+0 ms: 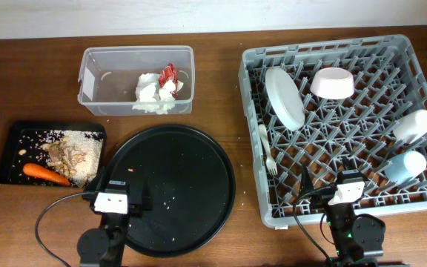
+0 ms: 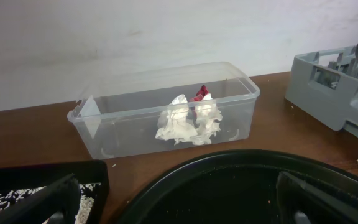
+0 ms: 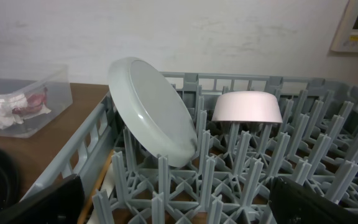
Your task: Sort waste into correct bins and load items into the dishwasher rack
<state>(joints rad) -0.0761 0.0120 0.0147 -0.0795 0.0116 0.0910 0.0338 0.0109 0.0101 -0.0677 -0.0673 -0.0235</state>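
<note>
The left gripper [image 1: 118, 194] is seen at the lower left of the overhead frame, over the left rim of the round black tray [image 1: 176, 185]. The arm is kept low and is pointed toward the top of the frame. In the left wrist view its two fingers [image 2: 55, 200] are spread wide at the bottom corners, and nothing is held between them.

The right gripper [image 1: 345, 189] is seen at the lower right, above the near edge of the grey rack [image 1: 421, 52], and is pointed the same way. Its fingers [image 3: 48, 202] are also wide apart and nothing is held.

The white napkin [image 1: 153, 93] and the red wrapper [image 1: 168, 74] are found inside the clear tub [image 1: 102, 74] at the upper left. The food scraps [image 1: 76, 152] and the carrot [image 1: 45, 173] are laid in the shallow black tray [image 1: 10, 141] at the left edge of the desk [image 1: 21, 74].

In the rack, the plate [image 1: 285, 97] is leaned between pegs at the upper left and the bowl [image 1: 332, 82] is placed upside down beside it. The white cup [image 1: 414, 124] and the light blue cup [image 1: 405, 166] are laid at the right side. The fork [image 1: 267, 148] is laid along the left side.
</note>
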